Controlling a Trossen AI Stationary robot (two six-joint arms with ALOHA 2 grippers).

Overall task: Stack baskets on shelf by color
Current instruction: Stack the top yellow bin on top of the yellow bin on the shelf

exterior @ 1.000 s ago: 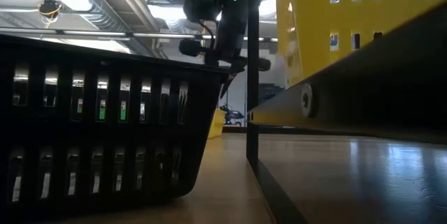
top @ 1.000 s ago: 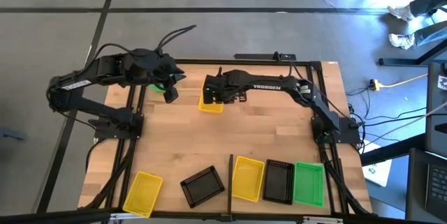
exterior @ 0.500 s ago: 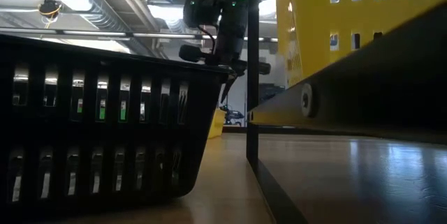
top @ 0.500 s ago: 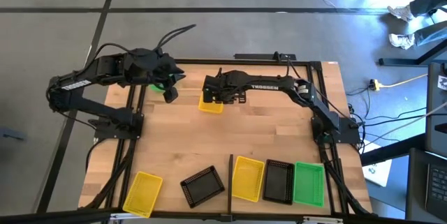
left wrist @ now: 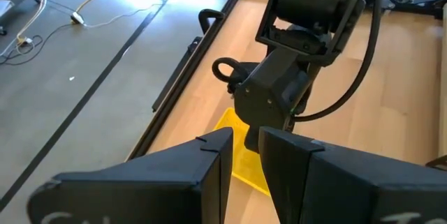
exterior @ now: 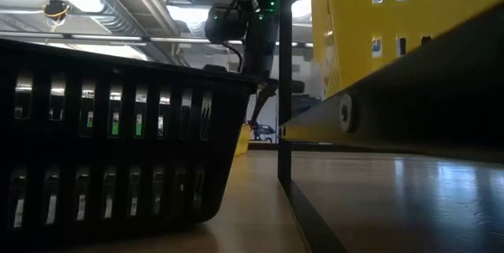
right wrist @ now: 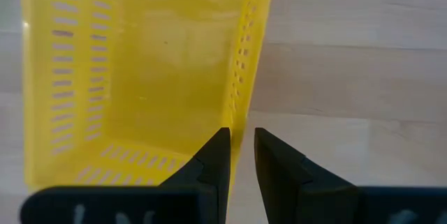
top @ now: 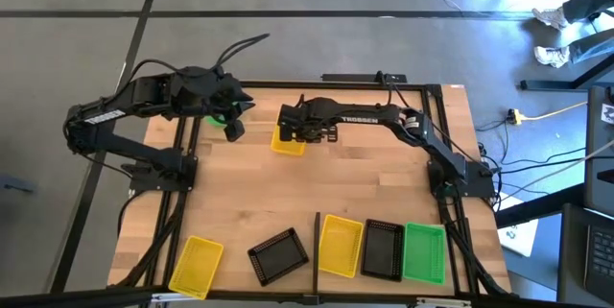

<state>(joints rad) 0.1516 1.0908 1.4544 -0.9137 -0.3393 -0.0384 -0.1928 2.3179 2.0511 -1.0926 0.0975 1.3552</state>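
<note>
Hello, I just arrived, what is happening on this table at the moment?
Two robot arms are sorting small baskets by color. The right claw has its fingers astride the wall of a yellow basket at the far side of the table. The left claw hangs close by, over a green basket, and it holds nothing. On the shelf at the near edge, a yellow, a black and a green basket lie side by side. Another yellow basket and a black basket wait beside it.

Tabletop (top: pixel 288 193): we see planked wood.
Shelf (top: pixel 384 220): three baskets on it, yellow (top: pixel 340 246), black (top: pixel 383 249), green (top: pixel 425 252).
Left of shelf: a black basket (top: pixel 278 255), a yellow basket (top: pixel 197 266).
</note>
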